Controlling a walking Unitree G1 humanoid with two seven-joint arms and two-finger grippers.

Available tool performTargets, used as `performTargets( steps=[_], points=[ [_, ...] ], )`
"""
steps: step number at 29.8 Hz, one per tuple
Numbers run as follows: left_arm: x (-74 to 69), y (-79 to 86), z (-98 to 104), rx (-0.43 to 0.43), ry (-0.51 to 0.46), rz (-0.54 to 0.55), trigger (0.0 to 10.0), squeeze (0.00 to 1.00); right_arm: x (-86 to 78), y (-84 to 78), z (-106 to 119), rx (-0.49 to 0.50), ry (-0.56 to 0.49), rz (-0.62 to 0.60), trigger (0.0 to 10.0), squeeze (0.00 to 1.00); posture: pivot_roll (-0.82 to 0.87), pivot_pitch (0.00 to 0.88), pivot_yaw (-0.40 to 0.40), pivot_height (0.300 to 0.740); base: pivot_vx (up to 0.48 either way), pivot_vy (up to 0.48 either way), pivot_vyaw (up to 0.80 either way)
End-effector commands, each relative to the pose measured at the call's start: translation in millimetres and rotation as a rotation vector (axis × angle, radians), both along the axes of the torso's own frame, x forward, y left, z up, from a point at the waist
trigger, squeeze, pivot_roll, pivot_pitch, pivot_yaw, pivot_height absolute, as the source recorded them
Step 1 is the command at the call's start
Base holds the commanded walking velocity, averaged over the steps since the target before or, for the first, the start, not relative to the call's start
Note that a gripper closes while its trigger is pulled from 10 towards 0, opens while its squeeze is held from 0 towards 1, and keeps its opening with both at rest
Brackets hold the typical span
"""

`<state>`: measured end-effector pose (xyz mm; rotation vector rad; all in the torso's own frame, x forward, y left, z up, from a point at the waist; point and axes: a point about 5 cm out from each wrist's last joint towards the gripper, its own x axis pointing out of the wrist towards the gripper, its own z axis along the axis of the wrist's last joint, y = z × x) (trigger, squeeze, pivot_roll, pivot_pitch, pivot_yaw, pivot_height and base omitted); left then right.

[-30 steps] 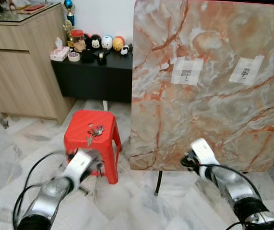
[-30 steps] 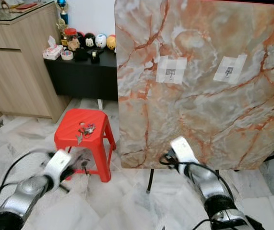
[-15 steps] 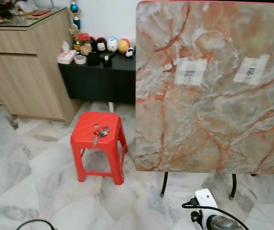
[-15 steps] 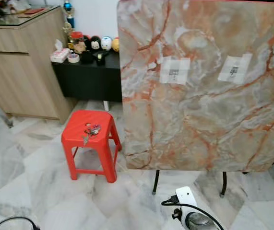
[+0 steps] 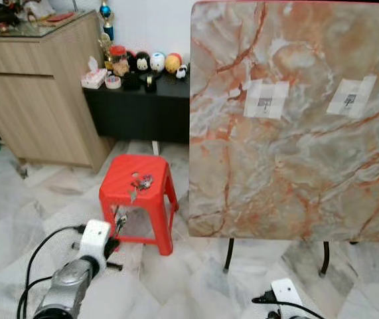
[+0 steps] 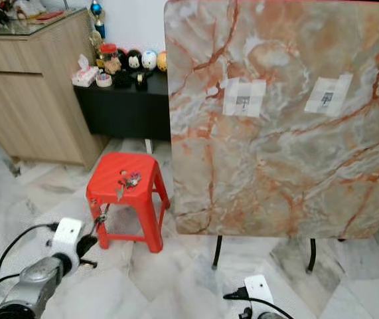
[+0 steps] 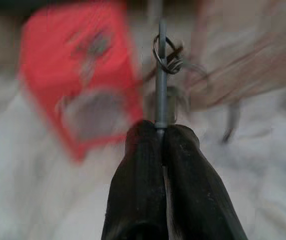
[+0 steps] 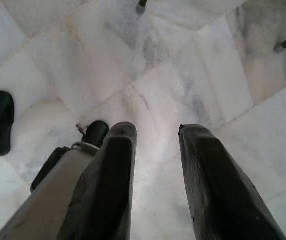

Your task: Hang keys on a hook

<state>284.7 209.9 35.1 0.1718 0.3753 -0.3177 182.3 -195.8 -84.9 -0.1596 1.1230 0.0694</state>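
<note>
A bunch of keys [image 5: 141,182] lies on top of the red plastic stool [image 5: 151,199]. My left gripper [image 7: 160,132] is low at the stool's near left corner, shut on a thin grey key [image 7: 161,80] that stands up from the fingertips with a wire ring [image 7: 168,54] at its end. In the left eye view this held key [image 5: 119,219] sticks up beside the stool's leg. Two small hooks [image 5: 266,101] [image 5: 349,100] sit on taped white patches on the upright marble-patterned board [image 5: 289,166]. My right gripper [image 8: 155,132] hangs open and empty over the floor.
The board stands on thin black legs [image 5: 229,256] to the stool's right. A wooden cabinet [image 5: 36,100] is at the back left, with a black low table [image 5: 139,100] of small figures beside it. Marble floor tiles [image 5: 189,286] lie around the stool.
The left arm has come up into view beside the stool, holding the key. The right arm has sunk lower at the bottom edge. The camera has shifted slightly.
</note>
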Motion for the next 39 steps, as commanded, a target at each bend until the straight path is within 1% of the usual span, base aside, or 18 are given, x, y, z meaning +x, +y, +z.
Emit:
performTargets(
  steps=[1, 3, 4, 6, 8, 9, 10, 13, 15, 17, 18, 20, 23, 29, 32, 35, 36, 39],
  points=[
    [-1.8, -18.5, 6.8, 0.009, 0.007, -0.17, 10.0, 0.0, -6.8, 3.9, -3.7, 0.017, 0.017, -0.019, 10.0, 0.0, 0.07, 0.0, -0.044, 0.74, 0.0, 0.0, 0.0],
    [-3.4, -15.5, 1.7, 0.102, 0.019, -0.192, 10.0, 0.0, -9.7, 3.7, -5.1, 0.011, 0.024, -0.02, 10.0, 0.0, 0.07, 0.0, -0.047, 0.74, 0.0, 0.0, 0.0],
    [-4.9, 1.5, -14.1, 0.183, 0.088, -0.085, 10.0, 0.0, -12.0, 2.5, -5.9, 0.006, 0.031, -0.021, 10.0, 0.0, 0.07, 0.0, -0.046, 0.74, 0.0, 0.0, 0.0],
    [-13.1, 18.4, -30.7, 0.257, 0.181, 0.014, 10.0, 0.0, -13.4, 1.8, -6.5, 0.0, 0.038, -0.022, 10.0, 0.0, 0.07, 0.0, -0.042, 0.74, 0.0, 0.0, 0.0],
    [-40.1, 40.4, -58.1, 0.498, 0.351, 0.0, 10.0, 0.0, -15.4, 1.5, -7.3, -0.009, 0.05, -0.012, 10.0, 0.0, 0.06, 0.0, -0.037, 0.74, 0.0, 0.0, 0.0],
    [-55.7, 48.3, -68.7, 0.6, 0.426, -0.055, 10.0, 0.0, -16.0, 1.7, -7.6, -0.011, 0.053, -0.005, 10.0, 0.0, 0.05, 0.0, -0.034, 0.74, 0.0, 0.0, 0.0],
    [-78.7, 52.6, -81.8, 0.651, 0.53, -0.148, 10.0, 0.0, -16.6, 1.9, -7.9, -0.008, 0.055, -0.006, 10.0, 0.0, 0.04, 0.0, -0.029, 0.74, 0.0, 0.0, 0.0],
    [-97.3, 54.9, -90.2, 0.681, 0.593, -0.22, 10.0, 0.0, -17.3, 1.8, -8.2, -0.006, 0.054, -0.015, 10.0, 0.0, 0.04, 0.0, -0.03, 0.74, 0.0, 0.0, 0.0],
    [-96.7, 58.0, -89.5, 0.684, 0.582, -0.174, 10.0, 0.0, -17.4, 1.4, -8.2, -0.01, 0.054, -0.018, 10.0, 0.0, 0.05, 0.0, -0.035, 0.74, 0.0, 0.0, 0.0],
    [-93.1, 59.5, -87.8, 0.674, 0.566, -0.127, 10.0, 0.0, -17.7, 1.6, -8.3, -0.011, 0.055, -0.019, 10.0, 0.0, 0.05, 0.0, -0.039, 0.74, 0.0, 0.0, 0.0],
    [-84.5, 58.8, -84.3, 0.616, 0.534, -0.036, 10.0, 0.0, -18.1, 2.1, -8.6, -0.01, 0.056, -0.021, 10.0, 0.0, 0.05, 0.0, -0.04, 0.74, 0.0, 0.0, 0.0],
    [-70.2, 52.5, -77.2, 0.454, 0.479, 0.09, 10.0, 0.0, -17.9, 1.9, -8.5, -0.009, 0.056, -0.023, 10.0, 0.0, 0.06, 0.0, -0.049, 0.74, 0.0, 0.0, 0.0],
    [-33.2, 39.3, -43.8, 0.203, 0.256, 0.213, 10.0, 0.0, -17.2, 1.5, -8.1, -0.001, 0.045, -0.048, 10.0, 0.0, 0.07, 0.0, -0.053, 0.74, 0.0, 0.0, 0.0],
    [-9.1, 27.4, -10.4, 0.13, 0.081, 0.239, 10.0, 0.0, -17.2, 1.8, -8.1, 0.003, 0.043, -0.047, 10.0, 0.0, 0.07, 0.0, -0.058, 0.74, 0.0, 0.0, 0.0],
    [-2.9, 21.4, -0.2, 0.087, 0.029, 0.231, 10.0, 0.0, -17.3, 1.7, -8.2, 0.007, 0.042, -0.053, 10.0, 0.0, 0.07, 0.0, -0.057, 0.74, 0.0, 0.0, 0.0],
    [6.2, 5.4, 20.9, 0.015, -0.043, 0.178, 10.0, 0.0, -17.8, 1.9, -8.4, 0.025, 0.041, -0.084, 10.0, 0.0, 0.07, 0.0, -0.057, 0.74, 0.0, 0.0, 0.0],
    [10.3, -2.3, 29.7, 0.022, -0.057, 0.148, 10.0, 0.0, -17.6, 1.3, -8.2, 0.027, 0.041, -0.087, 10.0, 0.0, 0.07, 0.0, -0.055, 0.74, 0.0, 0.0, 0.0],
    [12.0, -6.9, 33.6, 0.047, -0.059, 0.128, 10.0, 0.0, -17.2, 1.0, -8.0, 0.031, 0.04, -0.094, 10.0, 0.0, 0.07, 0.0, -0.054, 0.74, 0.0, 0.0, 0.0]
  ],
)
